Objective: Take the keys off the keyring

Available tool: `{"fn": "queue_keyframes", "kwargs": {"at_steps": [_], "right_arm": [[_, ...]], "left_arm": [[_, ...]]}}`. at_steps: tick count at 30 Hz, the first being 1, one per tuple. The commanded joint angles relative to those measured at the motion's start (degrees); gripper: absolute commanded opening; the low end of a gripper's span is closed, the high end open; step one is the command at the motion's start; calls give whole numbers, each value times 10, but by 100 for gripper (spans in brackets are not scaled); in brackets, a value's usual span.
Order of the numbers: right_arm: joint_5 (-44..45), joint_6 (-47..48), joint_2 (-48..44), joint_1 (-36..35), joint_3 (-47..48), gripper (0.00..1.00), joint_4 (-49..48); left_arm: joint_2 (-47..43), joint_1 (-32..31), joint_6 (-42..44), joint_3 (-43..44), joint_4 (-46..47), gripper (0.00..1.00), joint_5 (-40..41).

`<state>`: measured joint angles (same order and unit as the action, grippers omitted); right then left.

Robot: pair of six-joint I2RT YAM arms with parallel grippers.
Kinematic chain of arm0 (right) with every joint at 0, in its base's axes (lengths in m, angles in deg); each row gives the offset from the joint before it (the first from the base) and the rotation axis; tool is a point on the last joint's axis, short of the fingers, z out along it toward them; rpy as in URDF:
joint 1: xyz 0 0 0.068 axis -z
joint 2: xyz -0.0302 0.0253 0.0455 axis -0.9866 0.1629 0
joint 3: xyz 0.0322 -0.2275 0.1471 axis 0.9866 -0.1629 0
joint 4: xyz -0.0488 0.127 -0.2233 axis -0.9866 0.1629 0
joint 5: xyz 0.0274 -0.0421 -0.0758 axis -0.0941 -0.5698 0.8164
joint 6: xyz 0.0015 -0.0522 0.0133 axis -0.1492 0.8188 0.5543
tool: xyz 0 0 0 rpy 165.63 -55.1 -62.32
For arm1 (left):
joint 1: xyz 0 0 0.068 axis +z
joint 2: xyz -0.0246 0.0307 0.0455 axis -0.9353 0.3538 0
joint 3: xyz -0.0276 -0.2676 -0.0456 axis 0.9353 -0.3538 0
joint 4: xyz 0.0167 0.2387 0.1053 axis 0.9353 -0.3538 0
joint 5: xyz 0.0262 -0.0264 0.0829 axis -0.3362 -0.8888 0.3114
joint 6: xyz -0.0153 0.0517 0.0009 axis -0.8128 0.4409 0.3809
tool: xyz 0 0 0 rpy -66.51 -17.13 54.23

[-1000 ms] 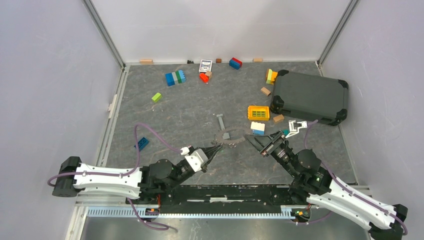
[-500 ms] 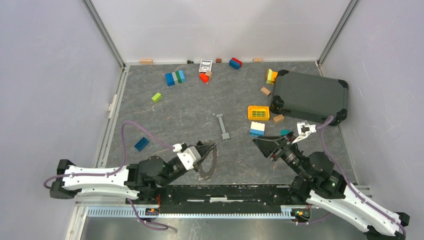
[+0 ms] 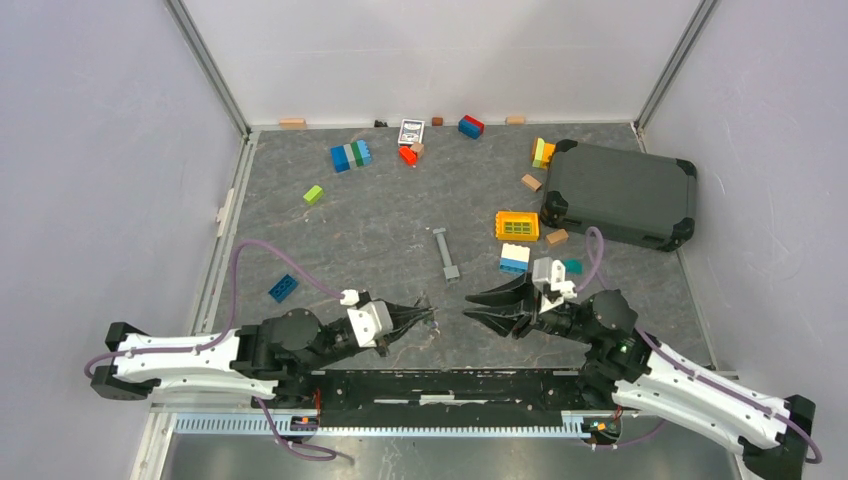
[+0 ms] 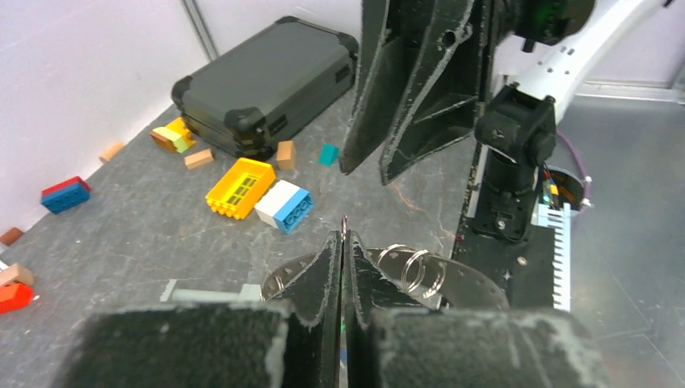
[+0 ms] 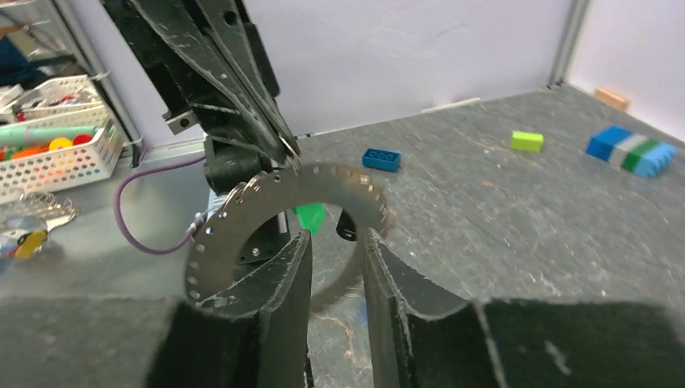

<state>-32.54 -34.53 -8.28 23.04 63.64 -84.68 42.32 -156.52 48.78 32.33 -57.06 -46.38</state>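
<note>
Two sets of jaws meet above the bench (image 3: 350,230). Left jaws pinch the keyring (image 5: 339,176) tight, a green key (image 5: 309,217) hanging behind it. Right jaws stand partly open just beside it. A hard tug may pull the keyring free and drop it.

The keyring (image 5: 289,153) is thin, shiny silver wire; the perforated flat ring (image 5: 242,202) is duller grey metal. The fingers (image 5: 271,307) of the right gripper (image 5: 337,242) are matt black, rough-edged and scuffed pale. The tabletop (image 3: 380,230) is matt, veined grey.
</note>
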Motion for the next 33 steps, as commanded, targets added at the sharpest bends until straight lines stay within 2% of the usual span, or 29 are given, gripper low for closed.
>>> {"fn": "queue_keyframes", "kwargs": {"at_steps": [1, 6, 12, 24, 33], "right_arm": [[-92, 58, 44, 0, 0, 31, -133], [-152, 55, 87, 0, 1, 25, -190], [-187, 57, 108, -10, 1, 21, -211], [-162, 91, 144, -30, 9, 21, -185], [-133, 85, 142, -37, -6, 25, -217]], "left_arm": [[5, -1, -33, 32, 0, 2, -48], [10, -1, -36, 33, -5, 2, -68], [12, -1, -37, 31, 1, 2, -67], [13, -1, -38, 27, 23, 2, -81], [-17, -1, -50, -13, 81, 2, -94]]}}
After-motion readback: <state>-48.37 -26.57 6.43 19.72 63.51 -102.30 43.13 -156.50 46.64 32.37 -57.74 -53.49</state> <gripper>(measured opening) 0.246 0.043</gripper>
